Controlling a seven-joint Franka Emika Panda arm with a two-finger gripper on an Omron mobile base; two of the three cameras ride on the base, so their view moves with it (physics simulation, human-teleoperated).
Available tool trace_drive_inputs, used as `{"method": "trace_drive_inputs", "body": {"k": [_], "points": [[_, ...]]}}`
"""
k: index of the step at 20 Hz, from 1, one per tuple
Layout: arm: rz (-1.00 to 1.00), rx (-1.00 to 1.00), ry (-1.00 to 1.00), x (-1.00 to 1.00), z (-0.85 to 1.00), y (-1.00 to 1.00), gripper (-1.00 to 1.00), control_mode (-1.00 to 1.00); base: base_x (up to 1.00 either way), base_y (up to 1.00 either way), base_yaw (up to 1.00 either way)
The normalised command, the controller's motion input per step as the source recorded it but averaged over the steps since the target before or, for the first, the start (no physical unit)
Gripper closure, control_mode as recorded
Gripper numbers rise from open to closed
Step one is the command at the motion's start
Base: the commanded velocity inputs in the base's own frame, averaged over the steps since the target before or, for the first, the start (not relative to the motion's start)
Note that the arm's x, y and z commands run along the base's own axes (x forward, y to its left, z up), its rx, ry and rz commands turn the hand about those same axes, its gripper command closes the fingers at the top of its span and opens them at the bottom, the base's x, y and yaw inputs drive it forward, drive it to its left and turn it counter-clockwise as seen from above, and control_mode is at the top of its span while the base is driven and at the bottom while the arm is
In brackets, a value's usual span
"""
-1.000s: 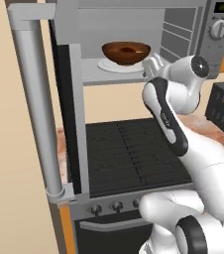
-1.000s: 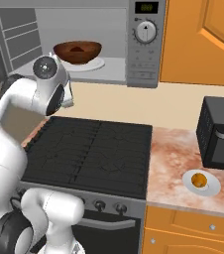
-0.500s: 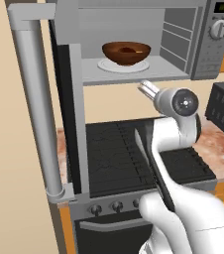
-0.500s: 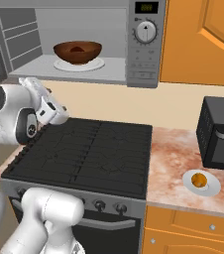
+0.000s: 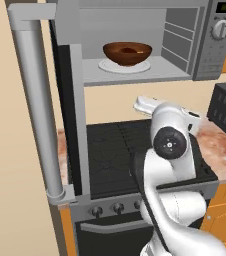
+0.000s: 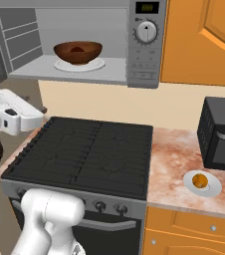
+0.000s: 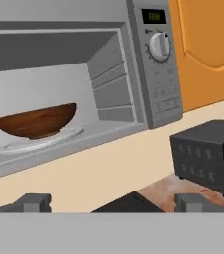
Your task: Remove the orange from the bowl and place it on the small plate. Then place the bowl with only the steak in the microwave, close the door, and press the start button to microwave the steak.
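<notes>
**Colleague:** What changed in that last second?

**Me:** I had pulled the arm back and down. A second before, the pincer (image 7: 111, 202) sat up by the mouth of the microwave (image 5: 135, 45); half a second on it had drawn back from there, and by this moment it hung in front of the microwave, well above the stove (image 6: 84, 154), pointing roughly level. Its jaws stood wide apart with nothing between them.

**Colleague:** And the bowl?

**Me:** The bowl (image 5: 127, 53) was on the white turntable (image 5: 124, 66) inside the cavity, apart from the arm, and it hadn't shifted across those frames. I could make out the steak (image 6: 78, 49) as a dark lump in it. The orange (image 6: 199, 180) lay on the plate (image 6: 202, 184), on the table right of the stove, near the black toaster oven (image 6: 221, 134).

**Colleague:** So what did that leave?

**Me:** I judged the loading done. The door (image 5: 67, 110) was swung fully open on the left, handle (image 5: 37, 105) toward me, so closing it came next, then start. The retreat looked like clearing room for that swing.
</notes>
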Motion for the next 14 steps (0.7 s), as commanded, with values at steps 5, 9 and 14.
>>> {"method": "trace_drive_inputs", "body": {"k": [5, 9, 14], "points": [[-0.03, -0.4, -0.22, -0.34, -0.14, 0.42, -1.0, -1.0, 0.0, 0.0, 0.0], [0.0, -0.33, -0.24, 0.85, -0.33, 0.03, -1.0, -1.0, 0.0, 0.0, 0.0], [-0.01, -0.38, -0.3, 0.26, -0.05, 0.0, -1.0, -1.0, 0.0, 0.0, 0.0]]}}
